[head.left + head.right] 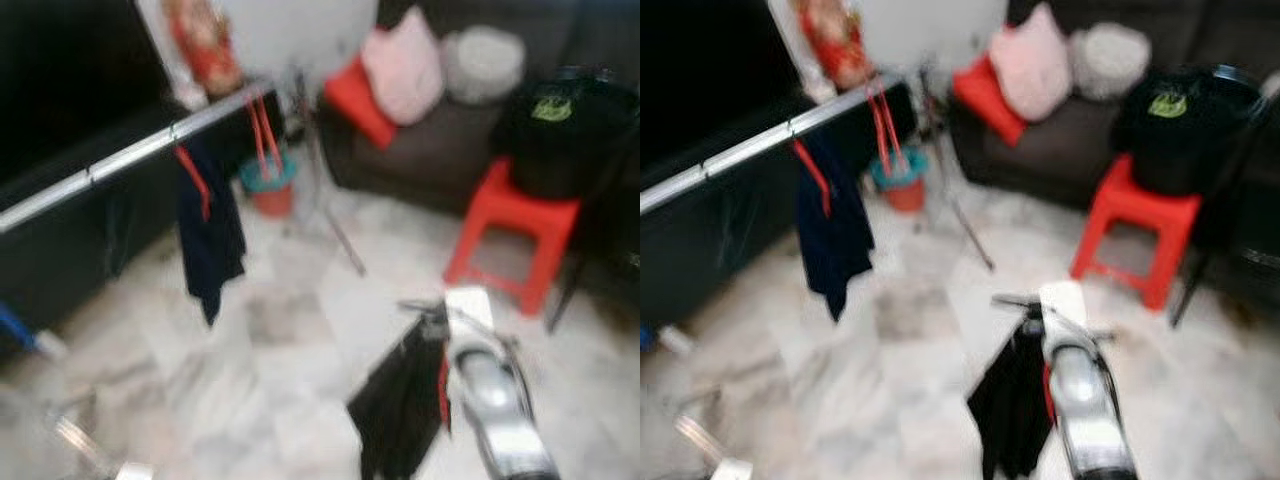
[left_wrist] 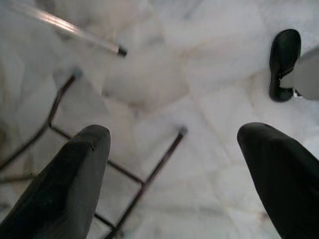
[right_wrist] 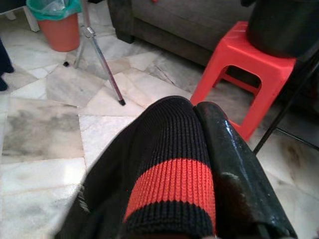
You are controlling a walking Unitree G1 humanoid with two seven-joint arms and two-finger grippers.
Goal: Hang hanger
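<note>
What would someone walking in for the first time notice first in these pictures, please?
Probably the black garment with a red stripe, held up low in front by the right gripper, its fingers shut on the knit fabric. Next, the bright red stool on the right beside the dark sofa, and the silver clothes rail on the left with a dark garment already hanging.

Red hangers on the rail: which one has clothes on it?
The red hanger nearer the robot carries a dark garment. The pair of red hangers farther along the rail, above the bin, hang bare.
</note>
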